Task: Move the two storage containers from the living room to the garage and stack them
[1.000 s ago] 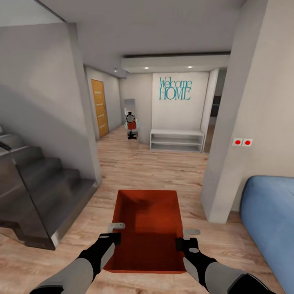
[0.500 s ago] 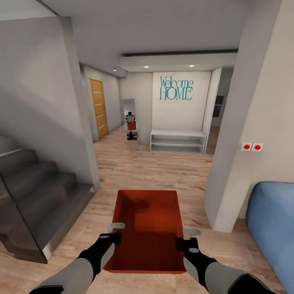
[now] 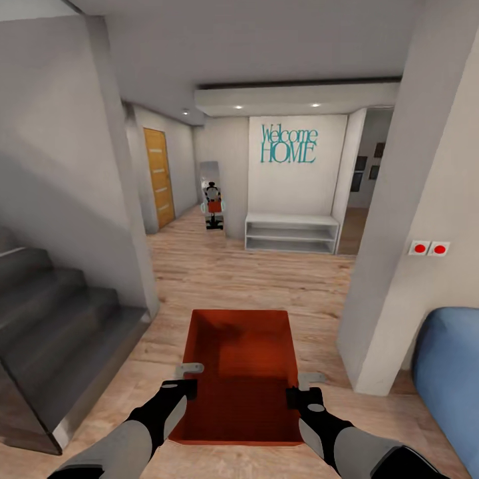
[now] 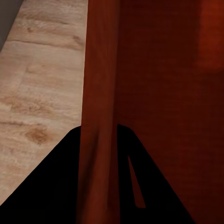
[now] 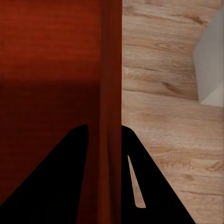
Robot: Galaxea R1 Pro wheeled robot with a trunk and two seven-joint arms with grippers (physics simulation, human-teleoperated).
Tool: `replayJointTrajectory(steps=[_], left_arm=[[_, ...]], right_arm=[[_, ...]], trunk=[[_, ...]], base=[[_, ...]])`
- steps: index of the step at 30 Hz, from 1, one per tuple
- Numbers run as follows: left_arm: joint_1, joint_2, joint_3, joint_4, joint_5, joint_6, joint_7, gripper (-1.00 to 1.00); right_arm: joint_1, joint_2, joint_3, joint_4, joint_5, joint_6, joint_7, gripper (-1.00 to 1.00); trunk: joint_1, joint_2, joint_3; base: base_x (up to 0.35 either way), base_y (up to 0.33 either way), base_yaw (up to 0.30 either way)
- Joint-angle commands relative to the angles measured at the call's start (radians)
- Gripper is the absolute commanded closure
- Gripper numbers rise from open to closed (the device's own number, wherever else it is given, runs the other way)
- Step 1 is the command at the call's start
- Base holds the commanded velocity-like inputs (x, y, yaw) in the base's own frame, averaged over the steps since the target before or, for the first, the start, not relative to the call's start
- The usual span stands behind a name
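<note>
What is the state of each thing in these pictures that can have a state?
storage container: open-topped, level, carried above the wood floor, nothing visible inside.
left gripper: shut on the container's left wall.
right gripper: shut on the container's right wall.
orange door: closed.
white shelf unit: open-fronted, shelves look bare.
</note>
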Motion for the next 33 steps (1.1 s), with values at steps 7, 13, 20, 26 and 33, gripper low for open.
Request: replayJointTrajectory(steps=[7,13,20,26,33], left_arm=[[0.0,0.007,0.008,0.001,-0.003,0.007,0.006,1.0],[0.0,0.007,0.008,0.001,-0.003,0.007,0.004,1.0],[0.0,0.007,0.008,0.001,-0.002,0.007,0.004,1.0],[0.0,0.006,0.008,0.001,-0.002,0.007,0.004,1.0],[0.0,0.007,0.008,0.001,-0.002,0.007,0.004,1.0]], right_arm=[[0.0,-0.006,-0.006,-0.002,0.0,-0.004,-0.005,1.0],[0.0,-0.005,-0.006,-0.002,0.0,-0.004,-0.005,1.0],[0.0,-0.004,-0.006,-0.002,0.0,-0.004,-0.005,1.0],[0.0,-0.005,-0.006,-0.002,0.0,-0.004,-0.005,1.0],[0.0,-0.005,-0.006,-0.002,0.0,-0.004,-0.005,1.0]], trunk=[[0.001,-0.001,0.0],[0.001,-0.001,0.0],[0.001,-0.001,0.0],[0.001,-0.001,0.0],[0.001,-0.001,0.0]], base=[[0.324,0.0,0.0],[0.324,0.0,0.0],[0.324,0.0,0.0],[0.324,0.0,0.0],[0.324,0.0,0.0]])
